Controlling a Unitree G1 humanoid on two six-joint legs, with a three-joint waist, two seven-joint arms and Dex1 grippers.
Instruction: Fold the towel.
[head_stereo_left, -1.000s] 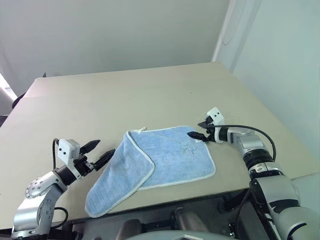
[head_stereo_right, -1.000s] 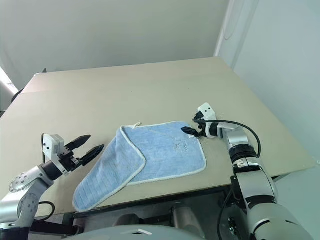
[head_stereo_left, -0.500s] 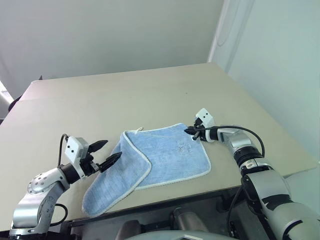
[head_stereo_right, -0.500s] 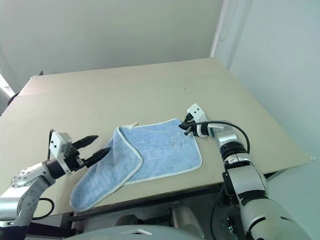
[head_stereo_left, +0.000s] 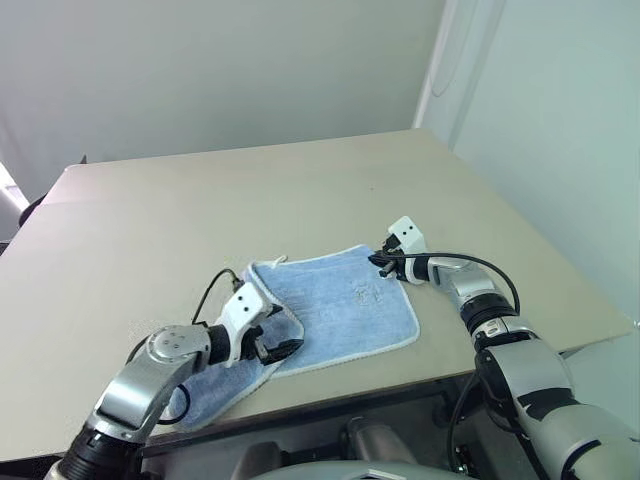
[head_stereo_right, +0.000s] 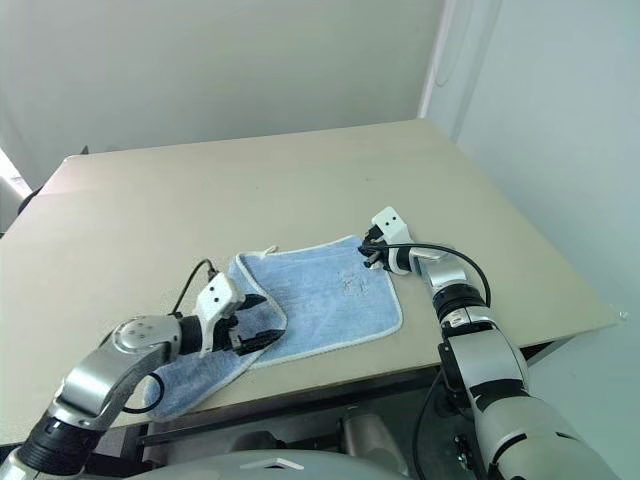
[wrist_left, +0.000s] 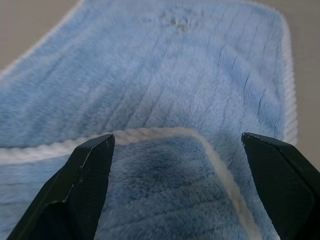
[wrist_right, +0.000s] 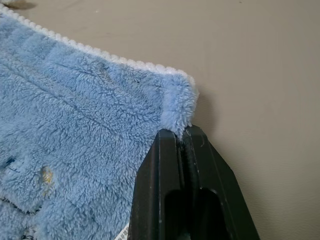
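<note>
The light-blue towel (head_stereo_left: 345, 300) lies flat on the table, its left part folded over onto itself. A small white loop (head_stereo_left: 283, 260) sticks out at its far edge. My right gripper (head_stereo_left: 381, 264) is shut on the towel's far right corner, and the right wrist view shows that corner (wrist_right: 177, 107) curled up at the fingertips (wrist_right: 181, 134). My left gripper (head_stereo_right: 258, 320) is open and hovers low over the folded flap. In the left wrist view, the flap's white-edged corner (wrist_left: 170, 134) lies between the spread fingers (wrist_left: 90, 170).
The tan table (head_stereo_left: 200, 200) stretches far beyond the towel to the back. Its front edge (head_stereo_left: 400, 385) runs just below the towel, and its right edge (head_stereo_left: 540, 235) is past my right arm. A black cable (head_stereo_left: 205, 295) loops above my left wrist.
My left gripper has swung right and down from beside the towel to over the folded flap. My right gripper has shut on the far right corner.
</note>
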